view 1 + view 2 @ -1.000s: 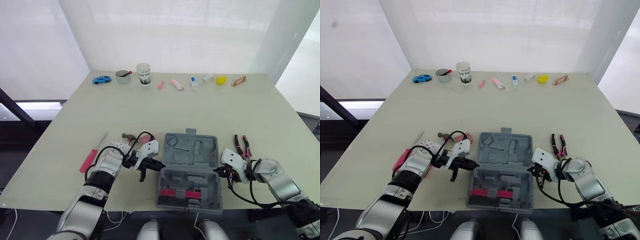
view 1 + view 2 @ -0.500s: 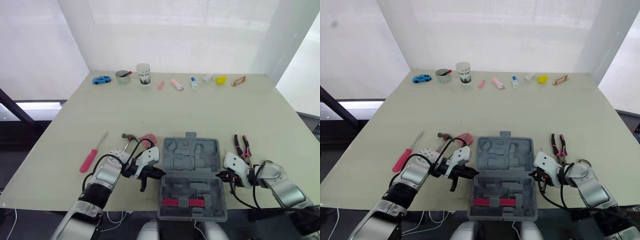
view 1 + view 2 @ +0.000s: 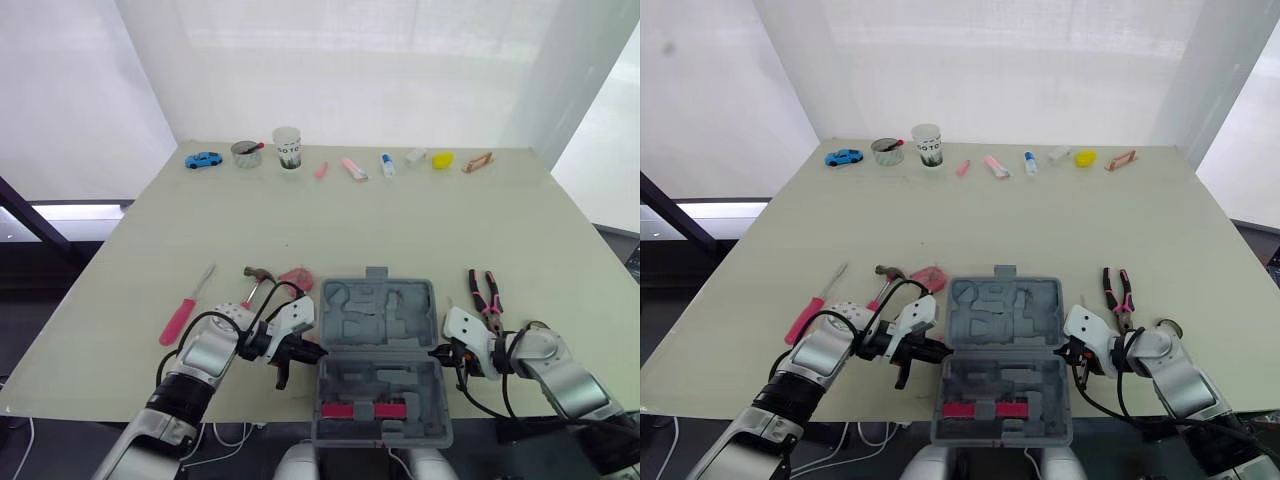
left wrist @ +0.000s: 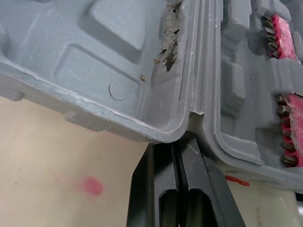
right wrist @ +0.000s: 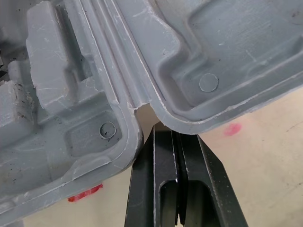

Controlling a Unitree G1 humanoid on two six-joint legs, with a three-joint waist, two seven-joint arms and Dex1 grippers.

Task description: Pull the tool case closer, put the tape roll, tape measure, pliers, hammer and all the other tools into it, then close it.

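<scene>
case point(image 3: 378, 345) has slid nearer the table point(image 3: 400, 220) edge; left gripper point(image 3: 312, 351) and right gripper point(image 3: 437, 351) flank its hinge, both jaws pinched together.

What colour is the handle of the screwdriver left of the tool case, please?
The screwdriver handle is pink, clearest in the left eye view.

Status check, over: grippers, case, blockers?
Left gripper and right gripper shut, tips at hinge ends. Tool case open, near table edge. Hammer, pliers outside it; nothing blocking.
</scene>
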